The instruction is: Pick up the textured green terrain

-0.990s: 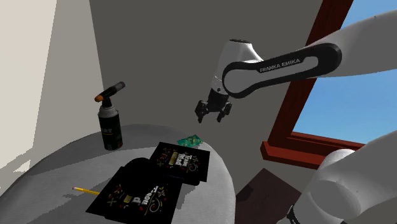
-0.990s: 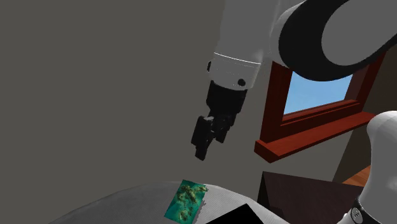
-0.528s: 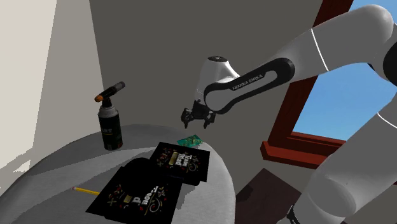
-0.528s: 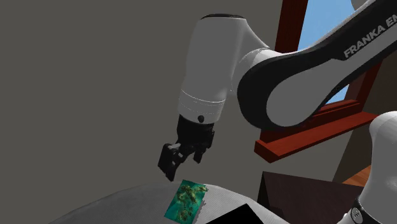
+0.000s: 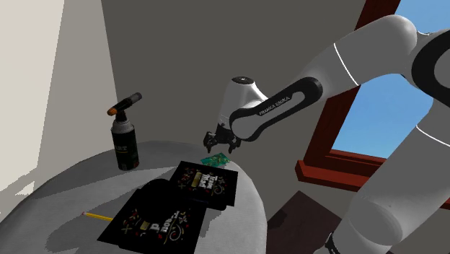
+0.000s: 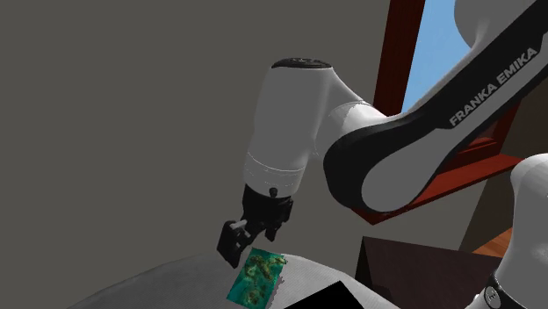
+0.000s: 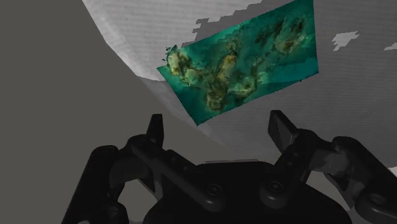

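The green terrain (image 5: 215,159) is a flat teal-green sheet with brown bumps, lying at the far edge of the round grey table (image 5: 65,189). It lies near the table's rim (image 6: 258,278) in the second exterior view. My black gripper (image 5: 217,143) hangs just above its far side, fingers apart and empty. In the wrist view the terrain (image 7: 245,65) lies ahead of the open fingertips (image 7: 155,125), near the table's curved edge, and nothing touches it.
Two black patterned boxes (image 5: 205,183) (image 5: 156,221) lie on the table in front of the terrain. A black torch canister (image 5: 125,141) stands at the shoulder view's left, a yellow pencil (image 5: 96,216) near the front. A red-brown window frame (image 5: 339,137) is at the right.
The arm has swung toward the shoulder view's left and dropped, bringing the gripper from well above the table to just over the terrain. The terrain has not moved.
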Controlling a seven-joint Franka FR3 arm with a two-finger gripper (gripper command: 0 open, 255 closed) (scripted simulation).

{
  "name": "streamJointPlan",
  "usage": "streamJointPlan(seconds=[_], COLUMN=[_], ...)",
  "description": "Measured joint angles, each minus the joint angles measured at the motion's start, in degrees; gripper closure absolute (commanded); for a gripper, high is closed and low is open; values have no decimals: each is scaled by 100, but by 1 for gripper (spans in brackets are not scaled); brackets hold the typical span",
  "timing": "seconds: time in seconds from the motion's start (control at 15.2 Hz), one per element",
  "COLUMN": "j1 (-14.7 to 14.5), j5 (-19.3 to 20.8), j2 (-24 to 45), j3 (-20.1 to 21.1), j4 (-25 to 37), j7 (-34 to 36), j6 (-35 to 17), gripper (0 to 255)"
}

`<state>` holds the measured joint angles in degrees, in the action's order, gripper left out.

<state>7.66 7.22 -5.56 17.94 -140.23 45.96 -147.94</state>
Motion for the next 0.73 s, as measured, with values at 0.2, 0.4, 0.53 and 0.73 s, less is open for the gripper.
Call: streamJointPlan(seconds=[0.2, 0.4, 0.53, 0.73], j1=[3, 3, 3, 4], j5=[28, 31, 32, 36], j2=[34, 36, 36, 41], j3=[6, 7, 8, 8], j4=[-12, -13, -13, -9], j7=[29, 34, 36, 37], j6=[-49, -56, -58, -60], gripper=[255, 255, 255, 255])
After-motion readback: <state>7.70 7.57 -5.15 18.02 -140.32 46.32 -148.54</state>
